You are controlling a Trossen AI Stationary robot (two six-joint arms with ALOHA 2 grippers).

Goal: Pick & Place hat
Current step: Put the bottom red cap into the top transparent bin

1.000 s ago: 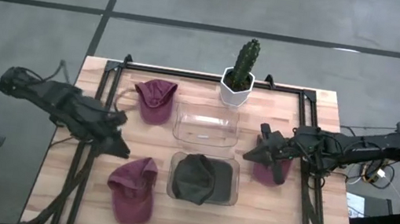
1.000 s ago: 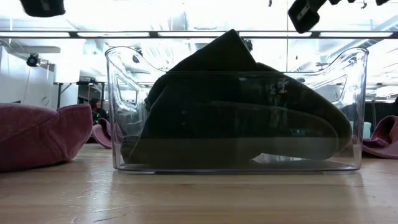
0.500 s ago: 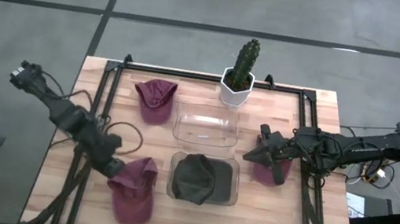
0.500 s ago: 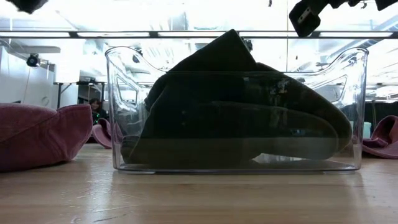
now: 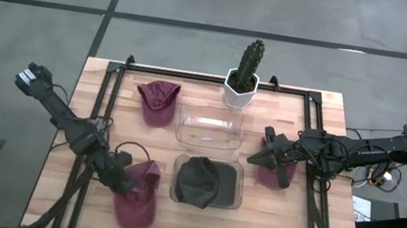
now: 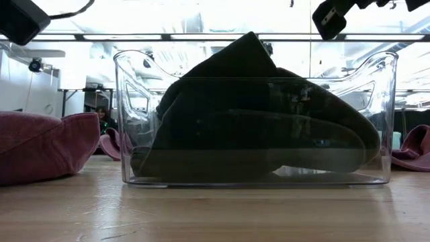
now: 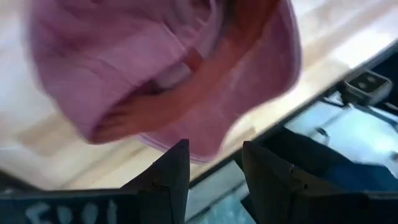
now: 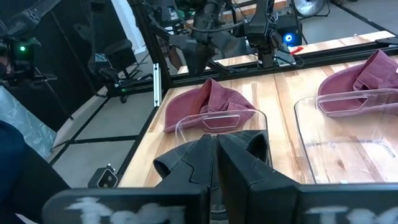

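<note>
The left arm stretches in a long diagonal from off the table's left edge down toward the near-left corner, its joints nearly straight. The left gripper (image 5: 122, 183) sits low over the maroon cap (image 5: 135, 195) that lies just left of the front bin (image 5: 238, 190), near the cap's left edge. In the left wrist view its two dark fingers (image 7: 171, 174) stand apart with a clear gap between them and the cap's pink fabric (image 7: 168, 68) fills the space just ahead of their tips; nothing is pinched between them, and I cannot tell whether they touch the cloth.

The front bin is clear plastic and holds a dark cap (image 5: 200, 181), which bulges up above its rim in the low view (image 6: 255, 114). Directly behind it stands a second clear bin (image 5: 209, 127), with nothing in it. A second maroon cap (image 5: 158, 101) lies just left of that back bin, and a potted cactus (image 5: 245, 76) stands behind it at the table's far edge.

The right arm reaches in level from the right side, elbow slightly bent, wrist pointing toward the bins. The right gripper (image 5: 266, 152) hovers just right of the front bin, above a third maroon cap (image 5: 274, 173). Its fingers (image 8: 233, 158) are pressed together, holding nothing.
</note>
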